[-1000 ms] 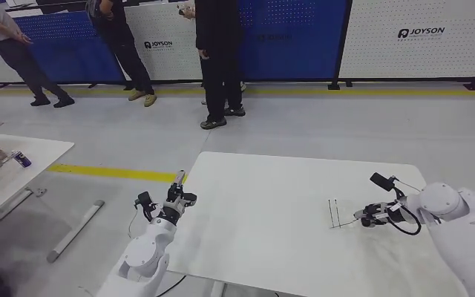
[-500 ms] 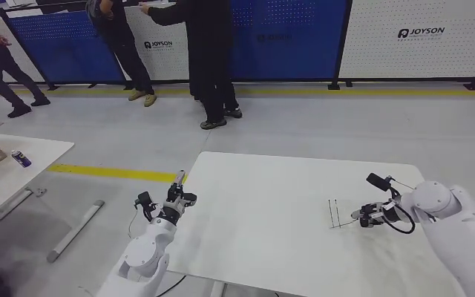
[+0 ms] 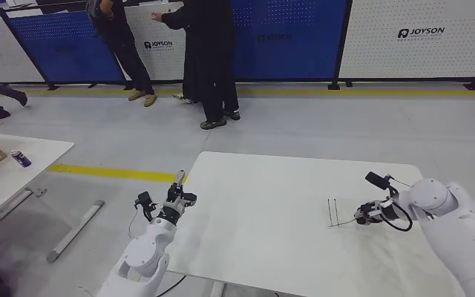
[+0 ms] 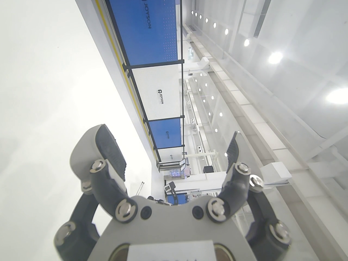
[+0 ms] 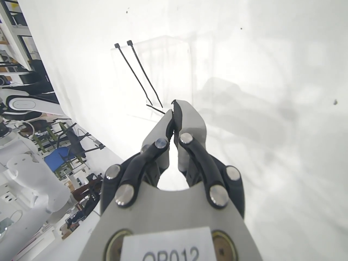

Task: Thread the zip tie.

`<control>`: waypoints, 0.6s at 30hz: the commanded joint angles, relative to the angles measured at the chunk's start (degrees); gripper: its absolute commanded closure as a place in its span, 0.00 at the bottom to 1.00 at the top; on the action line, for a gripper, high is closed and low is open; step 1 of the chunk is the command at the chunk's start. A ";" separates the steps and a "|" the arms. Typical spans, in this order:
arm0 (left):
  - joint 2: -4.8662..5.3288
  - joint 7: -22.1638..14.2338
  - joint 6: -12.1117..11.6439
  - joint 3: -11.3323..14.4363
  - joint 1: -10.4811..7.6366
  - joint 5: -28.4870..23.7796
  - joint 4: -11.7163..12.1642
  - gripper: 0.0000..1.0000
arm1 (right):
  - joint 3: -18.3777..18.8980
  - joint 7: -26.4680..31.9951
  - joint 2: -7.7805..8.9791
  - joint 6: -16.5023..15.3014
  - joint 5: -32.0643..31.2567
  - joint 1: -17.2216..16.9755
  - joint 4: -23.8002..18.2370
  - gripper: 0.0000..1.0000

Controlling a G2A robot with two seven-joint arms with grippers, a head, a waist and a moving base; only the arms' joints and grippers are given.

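Zip tie [image 5: 155, 109] in R jaws, 2 ties [image 5: 133, 74] beside.

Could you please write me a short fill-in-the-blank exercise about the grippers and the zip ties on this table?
1. The left gripper is ____ and holds nothing.
2. ____ black zip ties lie side by side on the white table.
3. The right gripper is ____ on a third zip tie.
Missing words: open; two; shut.
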 commanded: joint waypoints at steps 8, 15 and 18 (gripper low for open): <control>0.00 0.00 0.00 0.00 0.00 0.00 0.00 0.00 | 1.96 -0.49 1.11 0.45 -0.38 -1.52 -2.71 1.00; 0.00 0.00 0.00 0.00 0.00 0.00 0.00 0.00 | 8.82 -2.09 3.82 -1.55 1.73 -6.59 -8.74 1.00; 0.00 0.00 0.00 0.00 0.00 0.00 0.00 0.00 | 14.94 -2.60 5.77 -4.87 4.94 -12.04 -14.70 1.00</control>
